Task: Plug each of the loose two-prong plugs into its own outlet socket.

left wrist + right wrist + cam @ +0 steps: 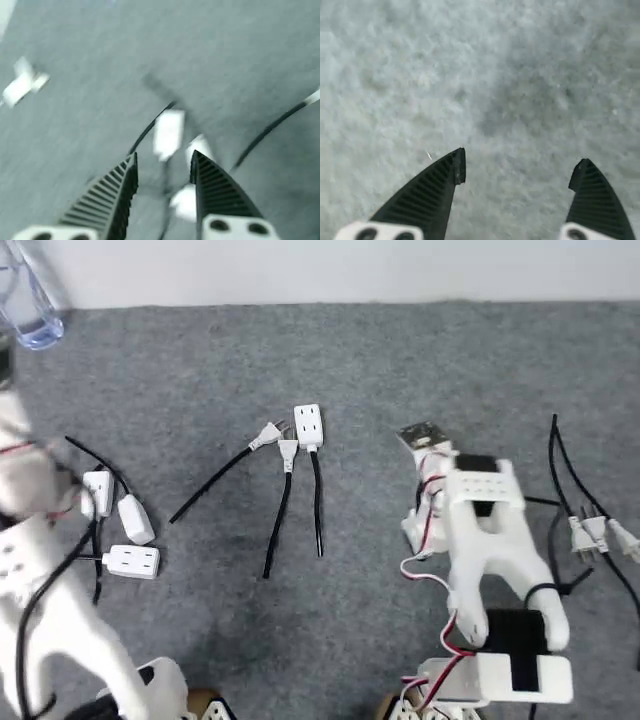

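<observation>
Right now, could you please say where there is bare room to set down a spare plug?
The far strip of grey surface behind the centre socket is bare, as is the patch between the centre cords and the near edge. Crowded: the left cluster of sockets and the plugs at right.

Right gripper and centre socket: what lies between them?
Bare grey carpet, as the high view shows, between the right gripper and the socket.
</observation>
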Controlling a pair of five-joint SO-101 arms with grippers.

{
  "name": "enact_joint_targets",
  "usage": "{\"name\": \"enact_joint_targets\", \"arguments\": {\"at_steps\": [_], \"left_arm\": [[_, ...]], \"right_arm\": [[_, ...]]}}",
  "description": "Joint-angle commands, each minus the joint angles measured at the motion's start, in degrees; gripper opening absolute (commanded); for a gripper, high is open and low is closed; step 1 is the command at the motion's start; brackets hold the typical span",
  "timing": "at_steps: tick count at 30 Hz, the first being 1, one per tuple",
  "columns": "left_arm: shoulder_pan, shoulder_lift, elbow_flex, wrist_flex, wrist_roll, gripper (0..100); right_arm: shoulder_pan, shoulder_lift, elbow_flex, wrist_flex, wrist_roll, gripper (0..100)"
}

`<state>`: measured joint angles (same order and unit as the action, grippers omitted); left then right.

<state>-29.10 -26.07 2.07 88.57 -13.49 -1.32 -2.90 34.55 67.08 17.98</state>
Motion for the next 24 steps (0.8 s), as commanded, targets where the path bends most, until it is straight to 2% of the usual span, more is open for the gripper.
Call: {"name": "enact_joint_targets", "arguments": {"at_steps": [1, 3, 9, 13, 18, 21, 24], "left_arm": [[10.8, 8.2, -2.1, -11.1, 13.5, 17], [14.4, 14.7, -2.3, -14.9, 16.4, 17], [26.7, 32.4, -2.4, -25.0, 16.5, 17], [32.2, 39.3, -2.5, -28.8, 15.1, 17], [33.3, 44.3, -2.5, -34.6, 12.7, 17], [33.4, 47.3, -3.1, -36.6, 7.1, 16], [33.0, 49.7, -5.8, -35.1, 1.9, 16]], "right_arm": [[-0.6, -3.1, 3.2, -7.6, -3.5, 31.8], [0.7, -2.9, 5.7, -11.6, -3.5, 31.8], [9.5, -2.6, 7.1, -20.9, -4.5, 31.7], [10.2, -2.6, 7.1, -22.5, -8.3, 31.7], [10.2, -2.6, 7.1, -22.8, -8.3, 31.7], [10.2, -2.6, 7.1, -22.8, -8.3, 31.7], [10.2, -2.6, 7.1, -22.7, -8.3, 31.7]]}}
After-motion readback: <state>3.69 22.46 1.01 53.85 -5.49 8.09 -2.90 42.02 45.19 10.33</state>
